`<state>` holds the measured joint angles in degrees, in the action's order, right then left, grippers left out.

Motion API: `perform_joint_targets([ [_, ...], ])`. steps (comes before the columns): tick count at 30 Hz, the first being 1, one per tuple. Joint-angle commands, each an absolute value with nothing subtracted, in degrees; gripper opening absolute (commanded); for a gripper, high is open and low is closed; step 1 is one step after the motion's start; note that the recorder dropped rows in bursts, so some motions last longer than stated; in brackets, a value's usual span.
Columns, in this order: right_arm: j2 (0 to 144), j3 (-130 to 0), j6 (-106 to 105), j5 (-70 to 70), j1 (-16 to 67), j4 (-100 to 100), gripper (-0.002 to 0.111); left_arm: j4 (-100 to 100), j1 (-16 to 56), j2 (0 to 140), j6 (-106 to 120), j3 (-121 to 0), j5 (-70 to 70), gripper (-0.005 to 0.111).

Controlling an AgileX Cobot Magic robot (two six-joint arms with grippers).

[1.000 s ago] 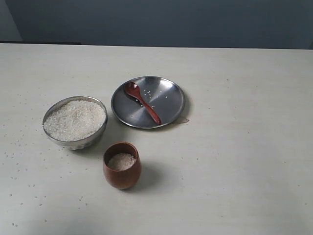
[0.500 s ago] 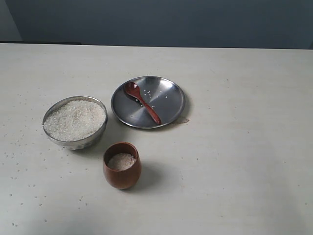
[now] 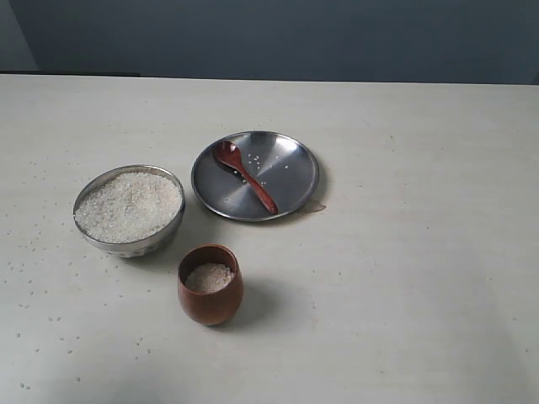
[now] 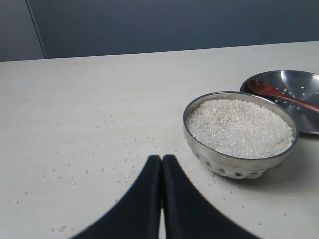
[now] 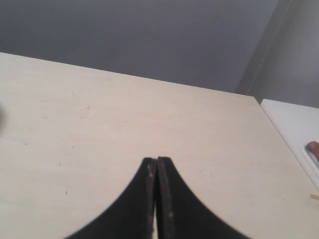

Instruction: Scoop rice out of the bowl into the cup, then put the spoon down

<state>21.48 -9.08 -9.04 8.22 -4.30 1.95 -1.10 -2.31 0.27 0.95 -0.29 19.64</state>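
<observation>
The steel bowl [image 3: 129, 210] heaped with white rice [image 3: 128, 204] stands at the left of the table; in the left wrist view the bowl [image 4: 240, 134] and its rice [image 4: 239, 127] are near. In front of it the reddish-brown wooden cup [image 3: 210, 284] stands upright with some rice inside. The dark wooden spoon [image 3: 244, 175] lies on the flat steel plate [image 3: 290, 172], untouched; its handle also shows in the spoon [image 4: 281, 94] seen from the left wrist. My left gripper [image 4: 161, 158] is shut and empty, a short way from the bowl. My right gripper [image 5: 156, 159] is shut over bare table.
Loose rice grains [image 4: 112, 149] are scattered over the pale tabletop around the bowl. A few grains lie on the plate [image 4: 309, 79]. A dark wall stands behind the table's far edge. Neither arm shows in the exterior view.
</observation>
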Motion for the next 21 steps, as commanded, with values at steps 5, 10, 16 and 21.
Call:
perform_joint_targets([
  [5, 21.49, -8.14, -6.83, 7.44, -4.58, 1.33, 0.000, -0.96, -2.44, 0.00, 0.69, 0.00, 19.14, 0.000],
  [10, 21.49, -4.36, -5.86, 6.55, -4.68, 0.67, 0.000, -0.96, -2.44, 0.00, 0.69, 0.00, 19.14, 0.000],
  [16, 21.49, 0.00, -5.86, 0.00, -5.31, 0.80, 0.000, -0.96, -2.44, 0.00, 0.69, 0.00, 19.14, 0.000],
  [21, 21.49, 0.00, -5.86, 0.00, -6.65, 0.69, 0.000, -0.96, -2.44, 0.00, 0.69, 0.00, 19.14, 0.000],
])
